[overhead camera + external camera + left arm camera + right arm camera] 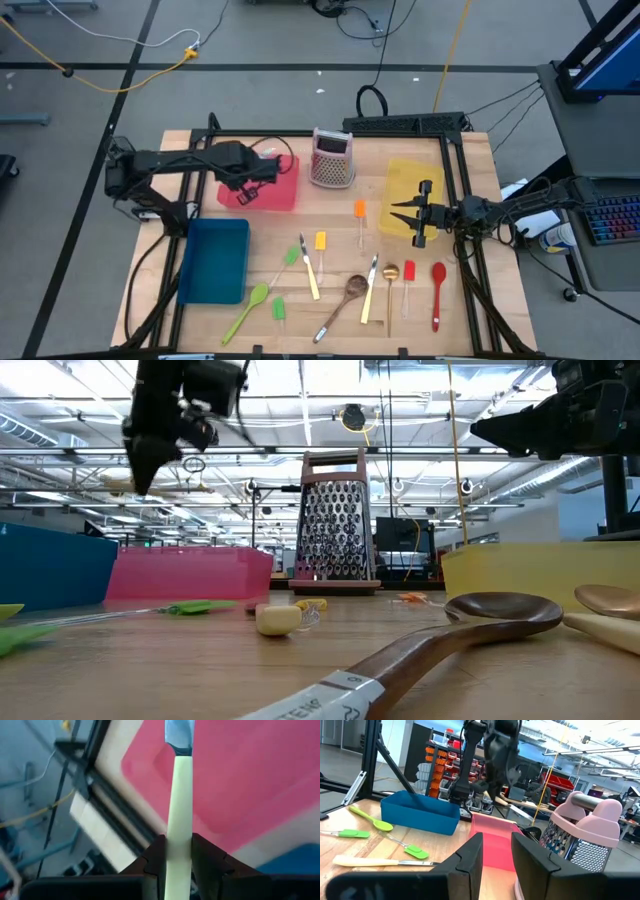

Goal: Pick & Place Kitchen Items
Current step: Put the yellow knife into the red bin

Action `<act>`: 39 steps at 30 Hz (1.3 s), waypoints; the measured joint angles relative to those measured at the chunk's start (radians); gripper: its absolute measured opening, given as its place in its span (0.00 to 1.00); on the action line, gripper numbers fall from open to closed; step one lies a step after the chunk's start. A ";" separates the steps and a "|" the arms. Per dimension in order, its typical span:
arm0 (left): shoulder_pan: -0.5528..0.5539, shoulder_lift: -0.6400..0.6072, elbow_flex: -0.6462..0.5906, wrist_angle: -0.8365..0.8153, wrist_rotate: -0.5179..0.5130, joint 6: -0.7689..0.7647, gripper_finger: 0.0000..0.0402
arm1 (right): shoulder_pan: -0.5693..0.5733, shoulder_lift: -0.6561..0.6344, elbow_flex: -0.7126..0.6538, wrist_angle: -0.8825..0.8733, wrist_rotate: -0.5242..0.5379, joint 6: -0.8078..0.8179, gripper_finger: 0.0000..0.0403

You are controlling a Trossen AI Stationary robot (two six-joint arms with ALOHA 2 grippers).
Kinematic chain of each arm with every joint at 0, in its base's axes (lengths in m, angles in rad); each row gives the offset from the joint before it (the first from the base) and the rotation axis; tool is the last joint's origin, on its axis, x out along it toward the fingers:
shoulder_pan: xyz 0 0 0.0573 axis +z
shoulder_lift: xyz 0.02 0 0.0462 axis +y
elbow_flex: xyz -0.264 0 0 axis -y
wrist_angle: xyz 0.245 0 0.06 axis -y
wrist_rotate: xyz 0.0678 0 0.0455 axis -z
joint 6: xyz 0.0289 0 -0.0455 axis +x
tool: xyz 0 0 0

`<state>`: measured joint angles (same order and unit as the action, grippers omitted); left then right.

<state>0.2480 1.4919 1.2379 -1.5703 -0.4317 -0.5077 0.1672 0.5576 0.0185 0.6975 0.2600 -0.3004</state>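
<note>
**A:** Knife (179, 815) is hanging in the left gripper (262, 172), upper left of centre in the high view, right over the pink bin (283, 190). Fingers (154, 857) are clamping the cream handle, blade pointing out over the pink floor.

**B:** And the risk?

**A:** I'm judging the grip sits low on a long, smooth handle, so the knife could be pivoting or sliding as the arm tips. If the release comes off-centre, I'd guess the blade is catching the bin's rim and bouncing onto the table (460, 300).

**B:** The right gripper (412, 218)?

**A:** It's waiting at centre right, over the yellow bin (403, 180), jaws parted a little and holding nothing in its wrist view. The other utensils are lying across the lower middle of the high view: wooden spoon (345, 297), red spoon (437, 285), green spoon (250, 306).

**B:** Anything nearby to hit?

**A:** Grater (333, 160) is standing just right of the pink bin; a wide swing could be clipping it, I reckon.

**B:** Any writing?

**A:** A white label is wrapping the wooden spoon's handle in the low view's lower middle, but I'm not making out its letters. No brands readable elsewhere.
</note>
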 joint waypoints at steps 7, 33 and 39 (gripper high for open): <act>0.034 0.006 -0.115 0.241 0.012 0.245 0.18 | 0.000 0.000 0.000 0.002 0.000 -0.023 0.23; 0.212 0.044 -0.352 0.670 0.065 0.461 0.29 | 0.000 0.000 0.000 0.001 0.000 -0.027 0.23; 0.211 0.044 -0.353 0.713 0.065 0.480 0.29 | 0.000 0.000 0.000 0.001 0.000 -0.027 0.24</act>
<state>0.4587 1.5364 0.8852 -0.8576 -0.3668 -0.0275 0.1672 0.5575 0.0181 0.6987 0.2596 -0.3275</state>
